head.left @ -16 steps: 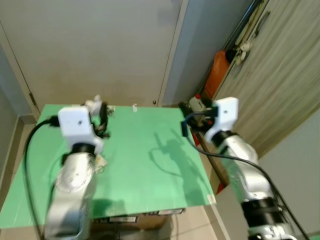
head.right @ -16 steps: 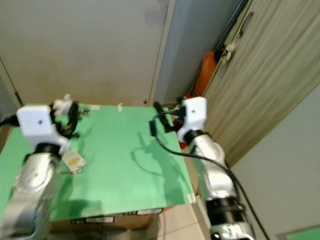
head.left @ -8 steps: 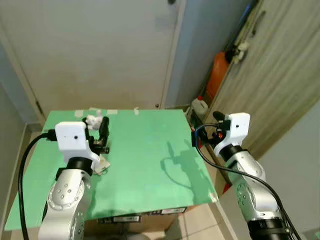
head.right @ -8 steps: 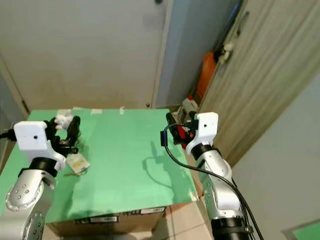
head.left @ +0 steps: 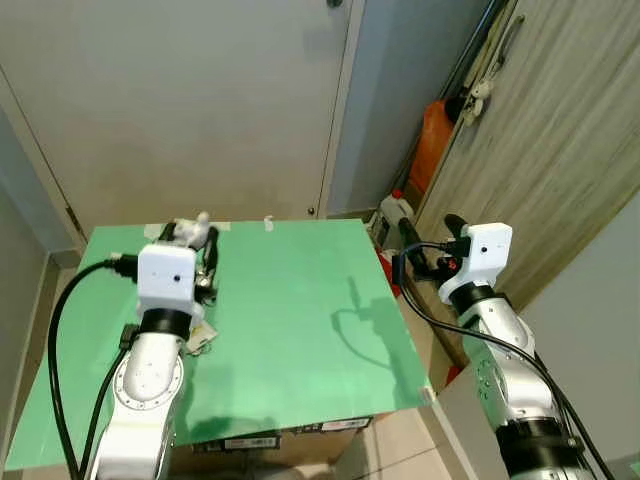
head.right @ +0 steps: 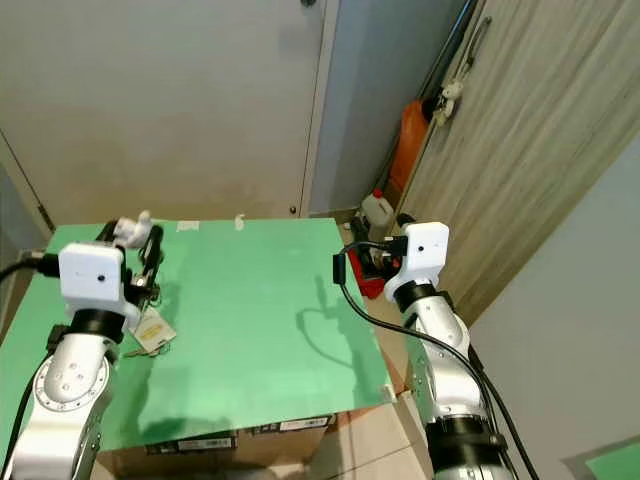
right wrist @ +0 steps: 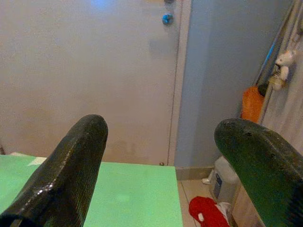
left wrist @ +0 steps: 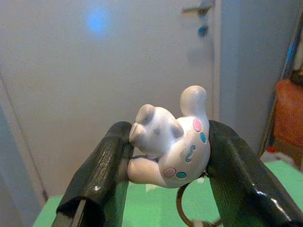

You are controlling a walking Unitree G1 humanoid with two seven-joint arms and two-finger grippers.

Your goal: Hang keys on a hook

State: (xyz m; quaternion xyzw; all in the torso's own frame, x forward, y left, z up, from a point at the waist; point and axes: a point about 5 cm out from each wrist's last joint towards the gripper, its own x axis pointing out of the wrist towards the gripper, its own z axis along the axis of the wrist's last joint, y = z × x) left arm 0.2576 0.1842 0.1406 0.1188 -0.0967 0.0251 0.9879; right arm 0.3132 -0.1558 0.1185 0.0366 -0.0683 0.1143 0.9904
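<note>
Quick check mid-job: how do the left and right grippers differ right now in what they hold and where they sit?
The left gripper is shut on the white plastic keychain; the right gripper is open, with nothing between its fingers. The left gripper sits above the green table near its far left corner; the right gripper hangs past the table's right edge, over the floor. Both are raised and point toward the door.

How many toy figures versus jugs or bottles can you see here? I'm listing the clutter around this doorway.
Toy figures: 2, a white plastic keychain held in the left gripper and a small plush hanging by the cabinet.
Jugs: 2, orange jug and white bottle.
Total: 4.
</note>
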